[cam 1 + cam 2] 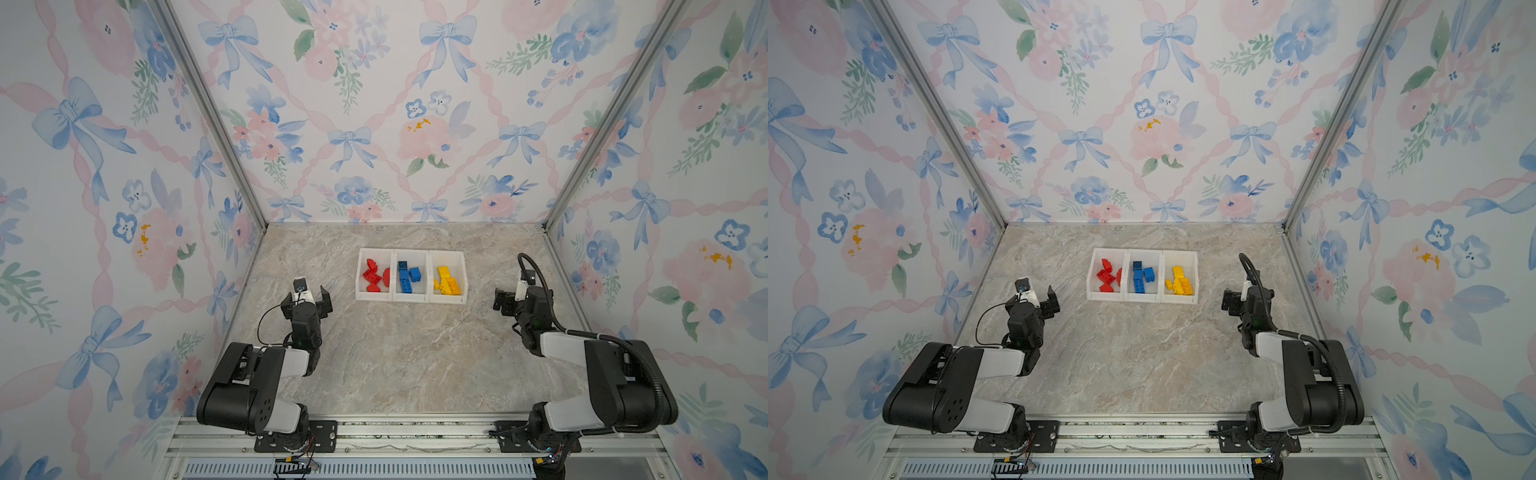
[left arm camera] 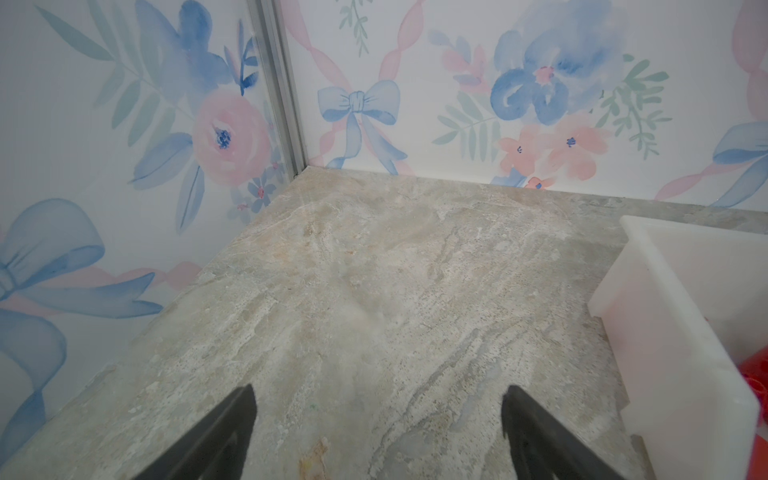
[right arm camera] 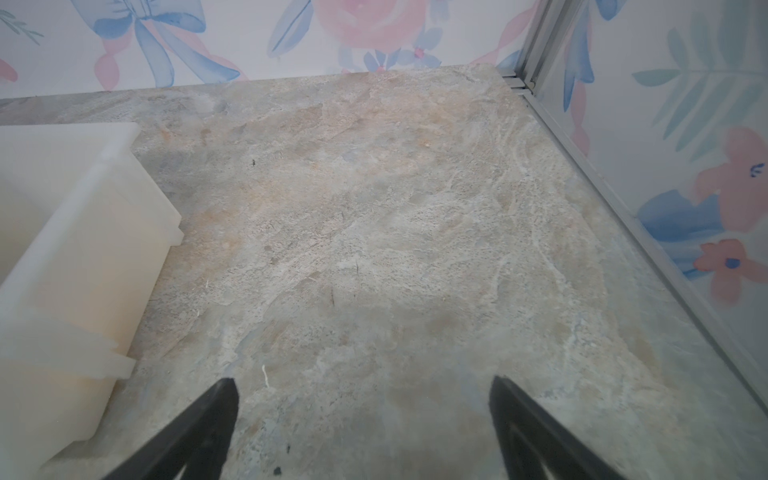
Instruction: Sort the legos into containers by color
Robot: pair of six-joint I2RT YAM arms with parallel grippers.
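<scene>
1. Sorting looks finished: the legos (image 1: 407, 276) lie in the containers (image 1: 411, 297) (red, blue and yellow each apart).
2. Left gripper (image 2: 379, 392) and right gripper (image 3: 363, 381) gape wide, both empty, flanking them.
3. Next likely calls for nothing but pulling clear.

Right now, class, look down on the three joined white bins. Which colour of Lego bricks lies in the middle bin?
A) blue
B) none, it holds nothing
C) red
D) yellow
A: in a top view the blue bricks lie in the middle bin, with the red bricks in the bin on its left and the yellow bricks in the bin on its right.
</scene>
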